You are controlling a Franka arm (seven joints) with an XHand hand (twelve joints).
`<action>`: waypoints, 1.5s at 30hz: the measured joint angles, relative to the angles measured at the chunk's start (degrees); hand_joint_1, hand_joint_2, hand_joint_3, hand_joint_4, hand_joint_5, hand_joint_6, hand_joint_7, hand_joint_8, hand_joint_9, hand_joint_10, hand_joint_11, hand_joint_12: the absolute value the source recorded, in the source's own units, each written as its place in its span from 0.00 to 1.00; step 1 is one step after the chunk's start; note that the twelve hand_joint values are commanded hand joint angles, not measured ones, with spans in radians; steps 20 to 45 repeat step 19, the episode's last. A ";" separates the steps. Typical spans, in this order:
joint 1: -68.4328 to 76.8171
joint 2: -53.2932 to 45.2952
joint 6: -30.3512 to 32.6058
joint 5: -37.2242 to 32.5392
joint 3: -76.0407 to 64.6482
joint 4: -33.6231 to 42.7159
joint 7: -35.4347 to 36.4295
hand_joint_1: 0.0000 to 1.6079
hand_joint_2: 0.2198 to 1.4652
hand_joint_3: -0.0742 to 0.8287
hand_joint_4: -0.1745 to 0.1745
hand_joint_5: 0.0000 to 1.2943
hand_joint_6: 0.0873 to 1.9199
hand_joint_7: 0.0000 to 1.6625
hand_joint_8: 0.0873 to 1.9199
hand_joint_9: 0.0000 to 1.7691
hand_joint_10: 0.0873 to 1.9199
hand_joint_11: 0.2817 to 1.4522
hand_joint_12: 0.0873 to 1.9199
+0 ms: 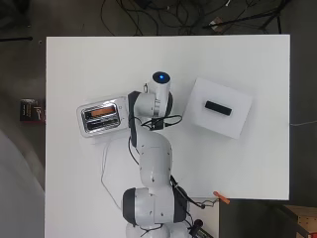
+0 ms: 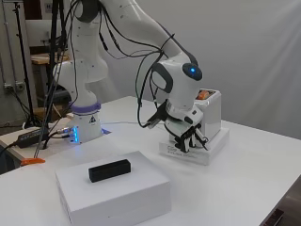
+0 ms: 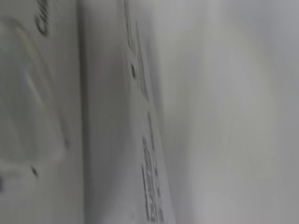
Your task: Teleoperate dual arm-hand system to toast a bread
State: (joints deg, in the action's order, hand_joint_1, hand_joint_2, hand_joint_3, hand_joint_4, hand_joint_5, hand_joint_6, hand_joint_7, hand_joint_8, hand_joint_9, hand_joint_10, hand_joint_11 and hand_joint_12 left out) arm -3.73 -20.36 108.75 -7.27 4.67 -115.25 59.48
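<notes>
**Hand low at the toaster's end, bread in a slot**

In the side view the hand [image 2: 187,137] hangs from the arm [image 2: 136,28] with its fingers [image 2: 181,142] pointing down and curled inward, their tips just above the white base [image 2: 212,149] that the toaster [image 2: 209,113] stands on. The fingers are bunched together; whether they touch the toaster or grip any part of it cannot be told, since the hand covers that end. Right behind the hand stands the toaster, upright, and the bread [image 2: 202,94] shows as an orange-brown edge at its top, above the hand.

From overhead the arm's wrist hides the hand and lies against one end of the toaster [image 1: 100,117]; the bread [image 1: 102,112] sits in one of the two slots, the other slot dark.

Well apart from the hand, on its other side, a white box [image 2: 113,190] lies flat on the table [image 2: 254,183] with a small black block [image 2: 109,170] on top.

The wrist view shows only a close, blurred white surface with print.
</notes>
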 joint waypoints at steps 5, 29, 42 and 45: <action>-0.41 13.95 -2.11 1.27 2.88 1.97 0.09 0.00 0.73 0.08 0.60 0.72 0.00 0.74 1.00 0.82 1.00 0.70 1.00; -0.45 27.80 -7.74 3.80 5.12 -2.51 -1.55 0.00 0.70 0.08 0.47 0.62 0.02 0.65 1.00 0.76 1.00 0.63 0.99; -0.45 27.80 -7.74 3.80 5.12 -2.51 -1.55 0.00 0.70 0.08 0.47 0.62 0.02 0.65 1.00 0.76 1.00 0.63 0.99; -0.45 27.80 -7.74 3.80 5.12 -2.51 -1.55 0.00 0.70 0.08 0.47 0.62 0.02 0.65 1.00 0.76 1.00 0.63 0.99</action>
